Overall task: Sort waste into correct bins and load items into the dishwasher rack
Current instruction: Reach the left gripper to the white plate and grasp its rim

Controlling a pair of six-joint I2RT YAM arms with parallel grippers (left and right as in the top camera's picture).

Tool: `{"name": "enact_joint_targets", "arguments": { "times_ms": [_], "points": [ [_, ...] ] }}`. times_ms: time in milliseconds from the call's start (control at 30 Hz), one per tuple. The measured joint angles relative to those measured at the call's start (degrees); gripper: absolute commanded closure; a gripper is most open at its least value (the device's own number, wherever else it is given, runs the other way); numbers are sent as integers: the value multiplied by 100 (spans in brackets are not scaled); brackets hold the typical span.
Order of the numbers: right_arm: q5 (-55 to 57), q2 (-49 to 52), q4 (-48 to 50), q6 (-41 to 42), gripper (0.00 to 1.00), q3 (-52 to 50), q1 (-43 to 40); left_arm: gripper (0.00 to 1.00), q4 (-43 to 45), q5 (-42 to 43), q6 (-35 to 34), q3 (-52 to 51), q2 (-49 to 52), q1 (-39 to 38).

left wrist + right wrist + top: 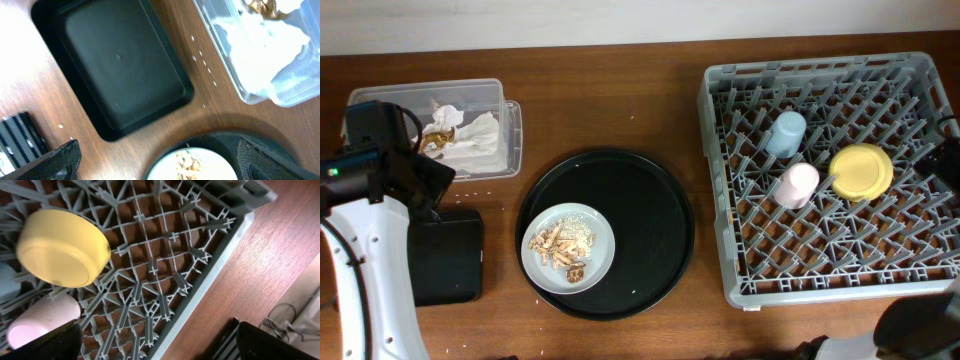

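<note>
The pale grey plate (568, 248) holds beige food scraps (563, 245) and sits on the round black tray (650, 220). The clear tub (510, 130) holds white napkins (475, 135) and gold-brown wrappers (440, 140). The shallow black tray (445, 260) has nothing in it. The grey rack (720, 200) holds the blue cup (785, 133), pink cup (797, 185) and yellow bowl (861, 171), all upside down. My left gripper (432, 185) is open and empty between tub and black tray; its view shows the plate (200, 165) just ahead. My right gripper (157, 345) is open and empty over the rack's right side. No chopsticks show.
The rack's corner (235, 225) and bare wooden table beside it show in the right wrist view. White crumbs (202, 62) lie on the table between the tub (260, 95) and the black tray (120, 65). The left arm's white body (360, 280) fills the front left.
</note>
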Motion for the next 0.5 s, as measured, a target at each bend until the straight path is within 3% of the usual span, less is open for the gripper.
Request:
{"name": "enact_joint_targets", "arguments": {
  "times_ms": [100,167,267,300,367,500],
  "points": [
    [-22,291,4,-2,1,-11,0,4,-1014,1429,50,-4,0,-2],
    [-22,404,4,0,1,-15,0,11,-826,2660,625,-7,0,-138],
    [-48,415,2,-2,1,-26,0,11,-280,3729,1604,-9,7,-909],
    [-61,415,2,-2,1,-26,0,11,-149,3858,1814,-15,7,-1303],
    [-66,415,2,-2,1,-26,0,27,190,3738,1871,-15,17,-2398],
    [-63,415,4,0,1,-28,0,44,227,2133,748,-11,382,-4605]
  ]
}}
